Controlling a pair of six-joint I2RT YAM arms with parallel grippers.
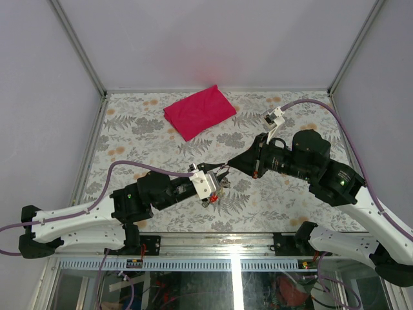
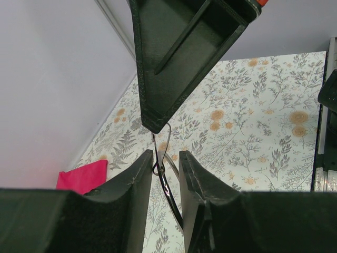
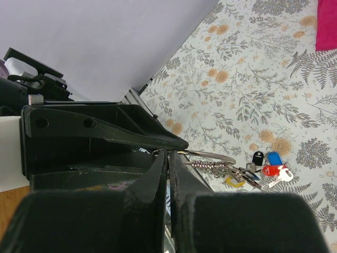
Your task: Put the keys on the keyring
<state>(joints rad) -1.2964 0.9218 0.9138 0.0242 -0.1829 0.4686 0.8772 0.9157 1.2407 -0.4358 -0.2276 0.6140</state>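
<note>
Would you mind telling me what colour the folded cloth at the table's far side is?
Magenta; the folded cloth shows best in the top external view.

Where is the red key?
In the right wrist view, the red key sits at the lower right, in the bunch beside the ring, right next to the blue key.

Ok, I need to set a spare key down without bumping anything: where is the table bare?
Bare: the left side of the table, between the pink cloth and the left wall, and the near strip between the right arm and the front edge. Crowded: the middle, where the left fingers and right fingers meet at the keyring.
</note>
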